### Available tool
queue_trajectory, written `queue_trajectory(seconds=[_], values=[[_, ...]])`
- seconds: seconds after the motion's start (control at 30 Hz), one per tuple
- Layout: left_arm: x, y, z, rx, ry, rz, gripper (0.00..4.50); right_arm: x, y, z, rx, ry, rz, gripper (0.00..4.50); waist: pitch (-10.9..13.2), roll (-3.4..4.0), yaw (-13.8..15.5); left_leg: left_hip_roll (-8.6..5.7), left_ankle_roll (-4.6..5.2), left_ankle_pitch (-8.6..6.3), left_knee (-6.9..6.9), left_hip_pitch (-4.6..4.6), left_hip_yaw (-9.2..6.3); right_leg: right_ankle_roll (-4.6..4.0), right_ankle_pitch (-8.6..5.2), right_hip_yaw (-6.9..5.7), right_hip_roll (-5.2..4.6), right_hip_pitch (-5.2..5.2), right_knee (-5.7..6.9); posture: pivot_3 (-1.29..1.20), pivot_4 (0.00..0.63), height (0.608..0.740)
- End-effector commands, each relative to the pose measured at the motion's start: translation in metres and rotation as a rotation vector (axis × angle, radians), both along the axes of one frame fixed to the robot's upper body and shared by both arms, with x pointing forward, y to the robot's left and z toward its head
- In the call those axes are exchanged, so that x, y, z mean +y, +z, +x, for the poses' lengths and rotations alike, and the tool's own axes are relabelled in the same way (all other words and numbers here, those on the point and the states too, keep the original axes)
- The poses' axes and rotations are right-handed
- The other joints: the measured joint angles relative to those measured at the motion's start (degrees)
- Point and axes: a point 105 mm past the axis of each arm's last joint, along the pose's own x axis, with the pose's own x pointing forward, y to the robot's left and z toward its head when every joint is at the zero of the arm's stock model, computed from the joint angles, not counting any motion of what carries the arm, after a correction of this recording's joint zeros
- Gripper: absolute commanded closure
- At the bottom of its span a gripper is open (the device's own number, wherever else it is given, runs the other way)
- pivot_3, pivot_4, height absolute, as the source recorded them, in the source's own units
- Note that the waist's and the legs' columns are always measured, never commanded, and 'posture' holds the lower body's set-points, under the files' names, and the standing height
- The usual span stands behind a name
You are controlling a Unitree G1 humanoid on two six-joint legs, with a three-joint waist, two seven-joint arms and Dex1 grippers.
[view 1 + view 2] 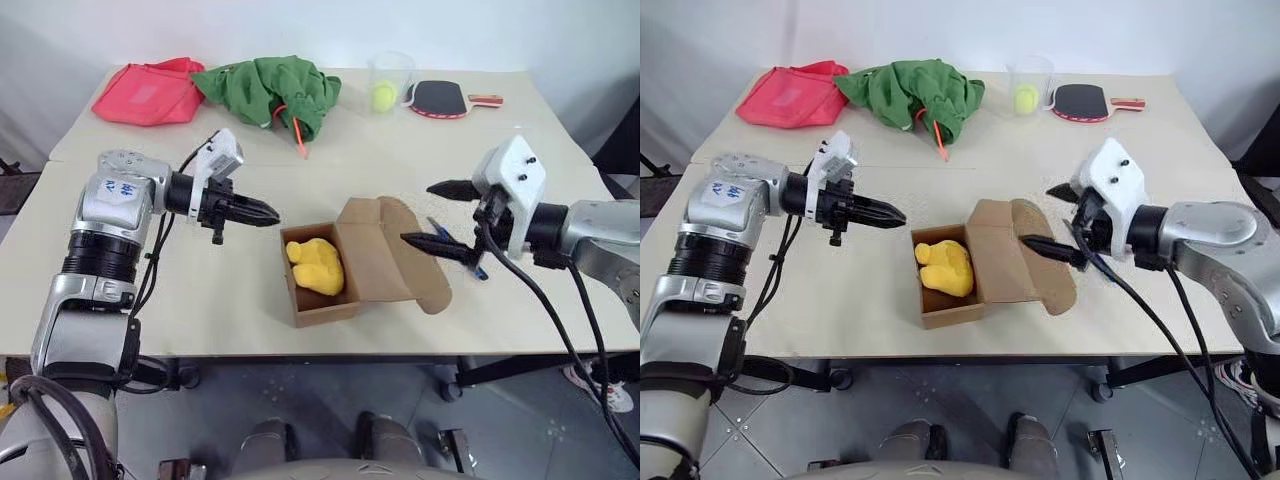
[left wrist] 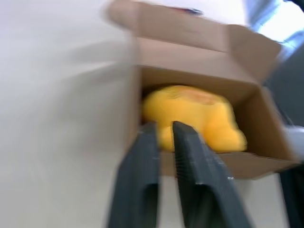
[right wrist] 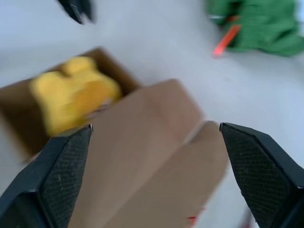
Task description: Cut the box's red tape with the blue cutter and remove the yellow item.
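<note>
Box (image 1: 322,268) open on the pale surface (image 1: 200,300), flap lid thrown back toward the robot's right and lying nearly flat; yellow item (image 1: 316,265) resting inside, filling most of the cavity, not yet lifted out. Tape evidently already parted, judging by the open lid; only a small speck of red (image 3: 192,220) seen near the flap's edge in the right wrist view. Blue cutter (image 1: 442,236) lying on the surface just beyond the flap, partly hidden behind the right claw (image 1: 440,215). Step in hand, by the look of things: removal of the yellow item. Left claw (image 1: 258,211) hanging above the surface just left of the box, fingers nearly together with only a narrow slit between them, nothing held. Right claw hovering over the flap, fingers spread wide, empty. For a clean pick: open the chosen claw well before descent, come in from above over the open mouth rather than across the wall, straddle the soft body across its narrower part, close gently, then lift straight up to clear the rim. Worth steadying the box with the other claw, or at least keeping off the flap, since a light carton may drag along with the item. At the far edge, a clear cup (image 1: 390,80) standing upright with a small yellow-green ball (image 1: 383,97) inside; beside it a paddle (image 1: 440,98), and further left a green cloth (image 1: 270,92) and a pink-red bag (image 1: 150,92), contents hidden.
</note>
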Motion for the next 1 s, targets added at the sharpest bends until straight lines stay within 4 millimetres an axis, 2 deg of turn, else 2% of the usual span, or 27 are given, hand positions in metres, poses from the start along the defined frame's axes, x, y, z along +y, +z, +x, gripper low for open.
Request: queue_trajectory(seconds=[0.03, 0.2, 0.37, 0.43, 0.6, 0.8, 1.0], values=[[-0.018, 0.021, -0.012, -0.046, -0.125, 0.031, 2.8, 0.006, 0.014, -0.018, -0.072, 0.095, -0.007, 0.0, 0.0, 0.0, 0.0, 0.0, 0.0, 0.0, 0.01, 0.0, 0.01, 0.0, 0.0, 0.01, 0.0, 0.0, -0.01, 0.0, 0.15, 0.74], [-0.036, 0.028, -0.024, -0.07, -0.254, 0.11, 1.34, 0.01, 0.007, -0.026, -0.077, 0.147, 0.006, 0.0, 0.0, 0.0, 0.0, 0.01, 0.0, 0.0, 0.01, 0.03, 0.02, 0.0, 0.0, 0.04, 0.0, 0.0, 0.01, 0.0, 0.15, 0.74], [-0.049, 0.018, -0.034, -0.089, -0.351, 0.196, 0.01, 0.014, 0.003, -0.027, -0.087, 0.159, 0.032, 0.0, 0.0, 0.0, 0.0, 0.0, -0.01, 0.0, 0.02, 0.04, 0.03, 0.0, 0.0, 0.06, 0.0, 0.01, 0.02, 0.0, 0.15, 0.74], [-0.053, 0.014, -0.039, -0.088, -0.381, 0.211, 0.01, 0.015, 0.001, -0.029, -0.089, 0.167, 0.039, 0.0, 0.0, 0.0, 0.0, 0.0, -0.01, 0.0, 0.02, 0.04, 0.02, 0.0, 0.0, 0.06, 0.0, 0.01, 0.02, 0.0, 0.15, 0.74], [-0.056, -0.01, -0.027, -0.135, -0.354, 0.365, 0.01, 0.015, -0.004, -0.027, -0.081, 0.149, 0.067, 0.0, 0.0, 0.0, 0.1, 0.0, -0.01, 0.0, 0.04, 0.05, 0.02, 0.0, 0.0, 0.06, 0.0, 0.03, 0.03, 0.0, 0.15, 0.74], [-0.064, -0.025, -0.017, -0.142, -0.365, 0.426, 0.01, 0.01, -0.027, -0.029, 0.034, 0.12, 0.018, 0.0, 0.0, -0.01, 0.2, -0.02, 0.0, 0.0, 0.07, 0.05, 0.0, 0.0, 0.0, 0.05, 0.0, 0.06, 0.0, 0.0, 0.15, 0.74], [-0.073, -0.035, -0.014, -0.114, -0.401, 0.442, 0.01, 0.008, -0.024, -0.029, 0.051, 0.099, 0.019, 0.0, 0.0, 0.0, 0.2, -0.01, 0.0, 0.0, 0.07, 0.06, 0.01, -0.01, 0.0, 0.07, 0.0, 0.05, 0.02, 0.0, 0.15, 0.74]])
